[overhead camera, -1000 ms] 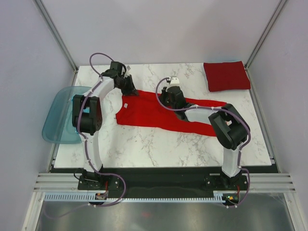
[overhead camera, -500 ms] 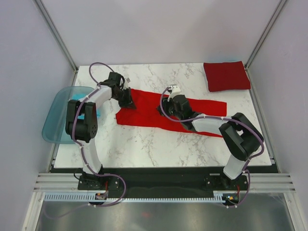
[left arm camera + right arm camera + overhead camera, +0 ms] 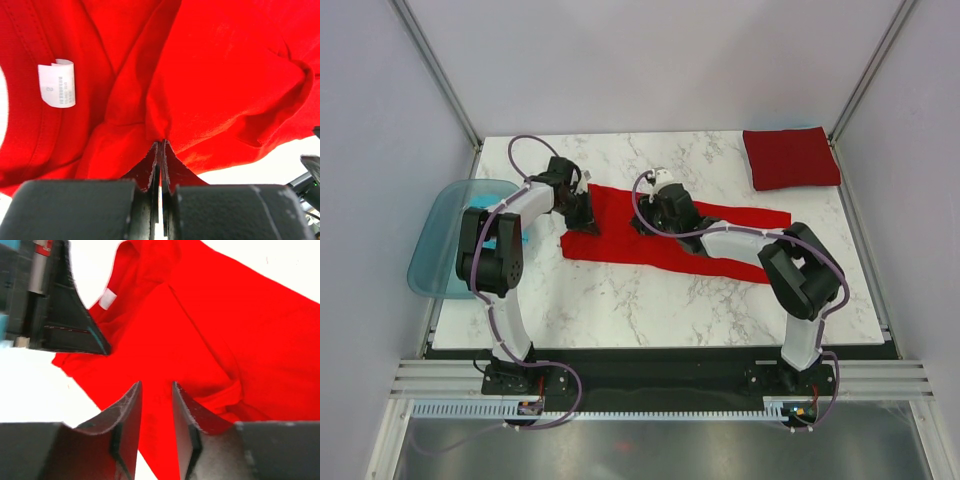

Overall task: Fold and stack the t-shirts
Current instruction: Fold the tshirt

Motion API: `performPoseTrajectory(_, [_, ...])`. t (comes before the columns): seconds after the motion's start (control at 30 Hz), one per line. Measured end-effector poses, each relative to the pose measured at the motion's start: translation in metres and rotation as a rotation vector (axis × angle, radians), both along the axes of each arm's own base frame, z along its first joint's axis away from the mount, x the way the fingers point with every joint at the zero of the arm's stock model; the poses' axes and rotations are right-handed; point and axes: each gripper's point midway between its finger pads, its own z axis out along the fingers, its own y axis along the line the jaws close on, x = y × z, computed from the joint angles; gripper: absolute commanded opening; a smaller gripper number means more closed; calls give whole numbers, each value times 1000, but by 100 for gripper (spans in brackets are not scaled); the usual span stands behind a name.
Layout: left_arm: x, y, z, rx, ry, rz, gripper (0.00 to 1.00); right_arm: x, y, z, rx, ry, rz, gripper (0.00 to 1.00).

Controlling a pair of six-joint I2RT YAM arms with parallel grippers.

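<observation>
Marble table point(image 3: 620, 310) with bright red tee point(image 3: 616, 236), folded crimson tee point(image 3: 790, 158)

Overhead view: bright, even, diffuse light from above. Marble table point(image 3: 650, 300) reads near white; shadows on it are faint and soft-edged. Dull sheen on the metal sheet point(image 3: 650, 450) at the near edge.

Left wrist view: red t-shirt point(image 3: 225, 75) saturated, folds crisp; left gripper point(image 3: 159, 144) out of focus.

Right wrist view: table blown out to flat white; right gripper point(image 3: 156, 386) blurred.
</observation>
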Motion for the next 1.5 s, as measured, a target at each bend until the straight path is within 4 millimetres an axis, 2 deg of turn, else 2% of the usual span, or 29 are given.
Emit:
performPoseTrajectory(0.07, [1,1,0,8,-3,3,2,2,3,-6,-35,9,-14,29])
performPoseTrajectory(0.1, [1,2,-1,12,-3,4,2,4,2,-11,-63,18,-30,22])
performPoseTrajectory(0.13, [1,2,-1,15,-5,6,2,5,0,-17,-90,24,-48,20])
performPoseTrajectory(0.3, [3,1,13,14,-41,3,2,-3,-29,-47,-215,75,-132,20])
performPoseTrajectory(0.43, [4,-3,38,1,-105,-6,2,-19,-55,-64,-290,128,-181,22])
performPoseTrajectory(0.5, [2,-6,49,-8,-130,-13,2,-26,-64,-61,-298,140,-202,23])
performPoseTrajectory(0.57, [0,-7,54,-12,-141,-16,2,-27,-66,-49,-269,139,-229,27])
performPoseTrajectory(0.67, [-2,-8,54,-13,-140,-21,2,-25,-63,-27,-196,136,-273,37])
performPoseTrajectory(0.8, [-6,-9,50,-9,-126,-24,2,-20,-59,-11,-103,156,-348,38])
performPoseTrajectory(0.97, [-12,-12,44,-4,-111,-35,2,-7,-56,-14,-78,181,-422,39])
performPoseTrajectory(1.1, [-20,-17,39,1,-95,-53,2,6,-45,-26,-79,201,-439,38])
performPoseTrajectory(1.23, [-23,-19,36,10,-91,-59,2,11,-44,-40,-98,224,-466,36])
performPoseTrajectory(1.33, [-23,-16,33,30,-87,-51,2,14,-48,-47,-121,229,-501,30])
performPoseTrajectory(1.37, [-23,-14,31,37,-86,-48,2,15,-49,-49,-128,231,-509,19])
performPoseTrajectory(1.47, [-24,-9,27,65,-83,-37,2,18,-53,-55,-138,237,-533,0])
performPoseTrajectory(1.5, [-24,-7,25,77,-82,-32,2,18,-55,-58,-140,241,-539,0])
